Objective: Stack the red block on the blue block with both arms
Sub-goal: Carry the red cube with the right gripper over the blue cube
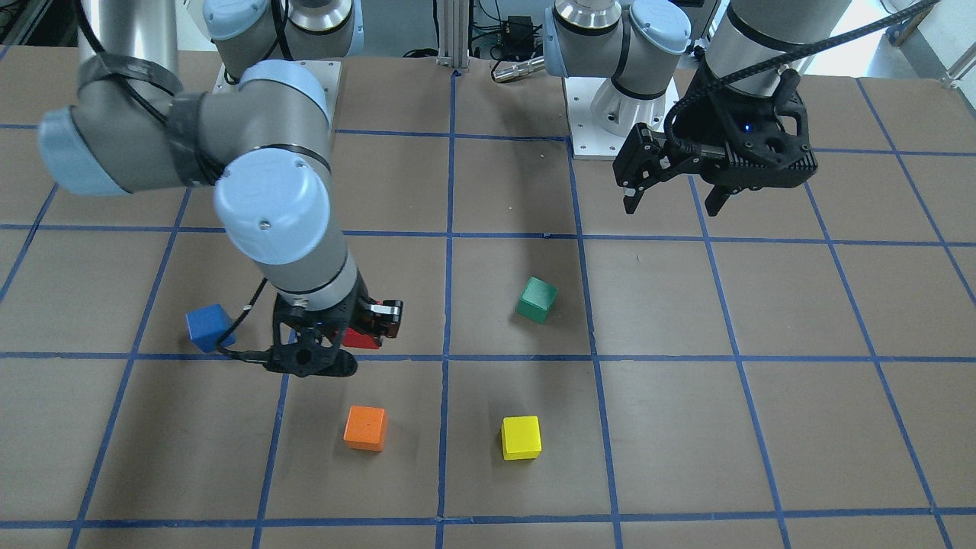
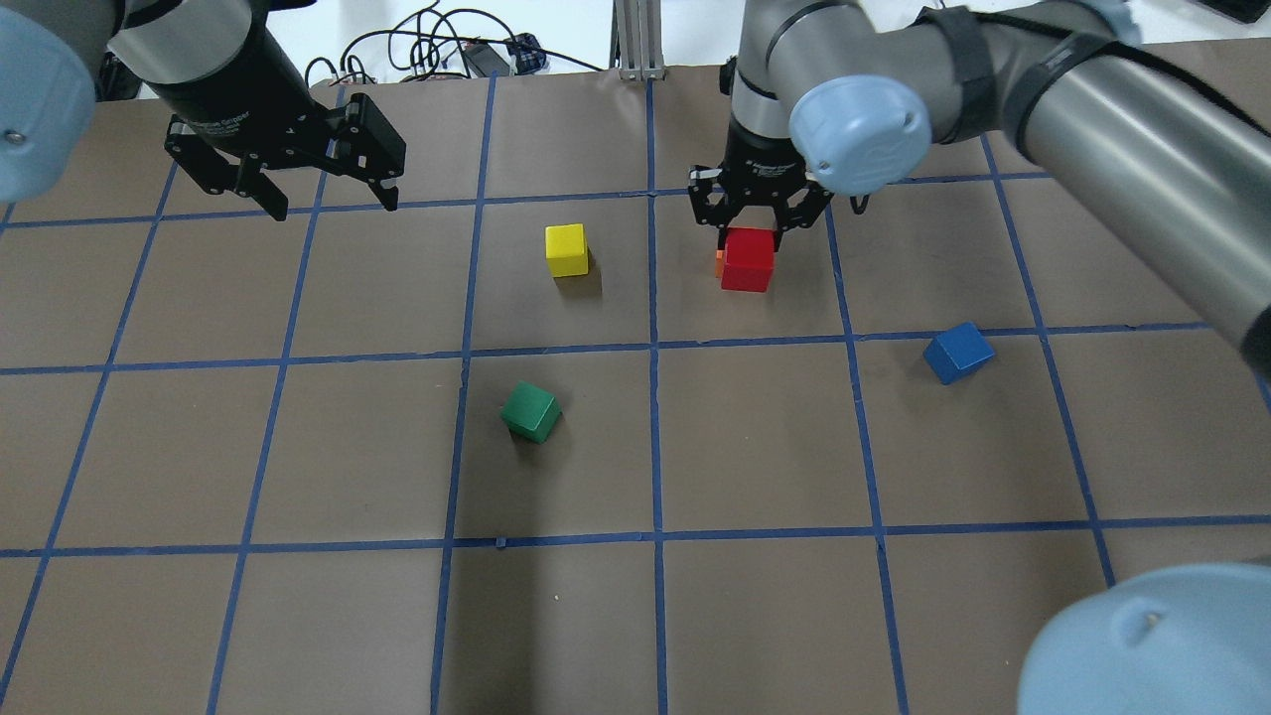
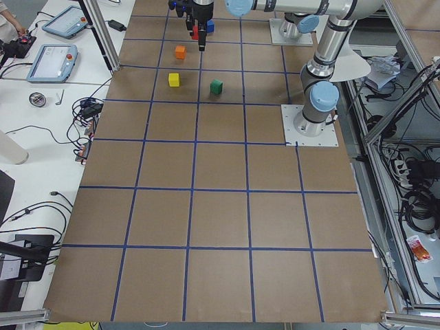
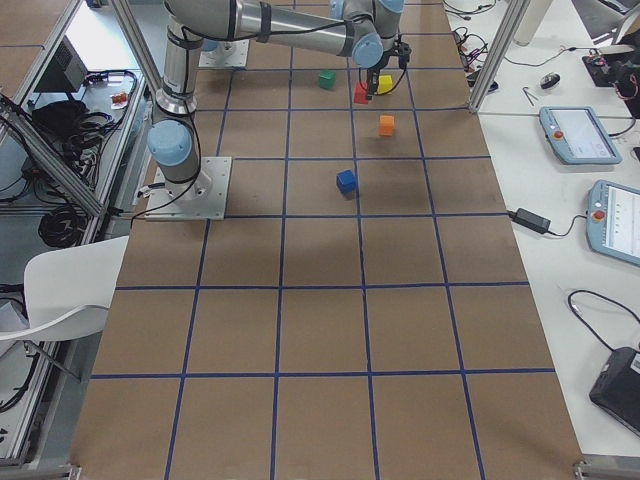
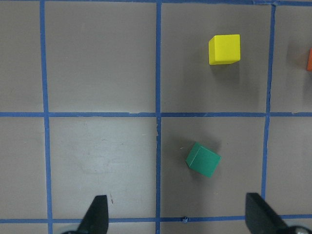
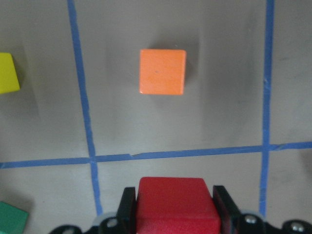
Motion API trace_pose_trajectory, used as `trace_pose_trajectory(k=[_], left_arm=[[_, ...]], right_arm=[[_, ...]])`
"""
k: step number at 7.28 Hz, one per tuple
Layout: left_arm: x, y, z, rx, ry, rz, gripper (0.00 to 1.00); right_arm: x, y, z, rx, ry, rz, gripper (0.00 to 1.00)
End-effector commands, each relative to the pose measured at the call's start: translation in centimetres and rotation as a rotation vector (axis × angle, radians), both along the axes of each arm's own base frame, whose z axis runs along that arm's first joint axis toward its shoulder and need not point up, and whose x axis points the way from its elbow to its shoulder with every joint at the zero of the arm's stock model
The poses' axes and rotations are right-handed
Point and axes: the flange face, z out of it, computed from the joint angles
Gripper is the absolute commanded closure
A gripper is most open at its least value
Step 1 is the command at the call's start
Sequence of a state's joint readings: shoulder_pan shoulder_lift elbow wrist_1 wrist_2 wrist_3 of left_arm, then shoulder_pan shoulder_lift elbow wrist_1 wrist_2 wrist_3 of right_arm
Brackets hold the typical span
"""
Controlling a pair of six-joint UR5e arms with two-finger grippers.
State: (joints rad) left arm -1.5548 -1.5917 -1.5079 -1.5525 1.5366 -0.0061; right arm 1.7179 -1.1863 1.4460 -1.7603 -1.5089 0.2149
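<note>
My right gripper [image 1: 352, 335] is shut on the red block [image 1: 360, 338] and holds it above the table. In the right wrist view the red block [image 6: 175, 204] sits between the two fingers [image 6: 127, 209]. From overhead the right gripper [image 2: 750, 223] and red block [image 2: 747, 260] hang over the orange cube. The blue block [image 1: 210, 328] [image 2: 958, 353] lies on the table, apart from the gripper, toward the robot's right. My left gripper [image 2: 328, 199] [image 1: 671, 202] is open and empty, raised over the far left side.
The orange cube [image 1: 365, 427] [image 6: 162, 71] lies below and beyond the held red block. A yellow cube [image 2: 566, 249] [image 5: 224, 49] and a tilted green cube [image 2: 530, 411] [image 5: 203, 159] lie near the middle. Blue tape lines grid the brown table [image 2: 755, 447].
</note>
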Motion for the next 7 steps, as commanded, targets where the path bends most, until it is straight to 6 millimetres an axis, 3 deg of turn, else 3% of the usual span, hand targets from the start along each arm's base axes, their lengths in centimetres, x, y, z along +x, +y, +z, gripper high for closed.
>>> trace_pose_trajectory(k=[1,3,4,7], left_arm=[[0.0,0.0,0.0,0.000,0.000,-0.001,0.00],[0.0,0.0,-0.2,0.007,-0.002,0.000,0.00],[0.0,0.0,-0.1,0.005,-0.003,0.000,0.00],[-0.1,-0.3,-0.4,0.010,0.003,-0.001,0.00]], right_arm=[[-7.7,0.0,2.2,0.060,-0.004,0.038,1.00],[-12.7,-0.2,0.8,0.087,0.028,0.142,1.00],[-14.2,0.4,0.2,0.096,0.021,0.156,1.00],[-22.4,3.0,-2.8,0.110,-0.031,0.259,1.00]])
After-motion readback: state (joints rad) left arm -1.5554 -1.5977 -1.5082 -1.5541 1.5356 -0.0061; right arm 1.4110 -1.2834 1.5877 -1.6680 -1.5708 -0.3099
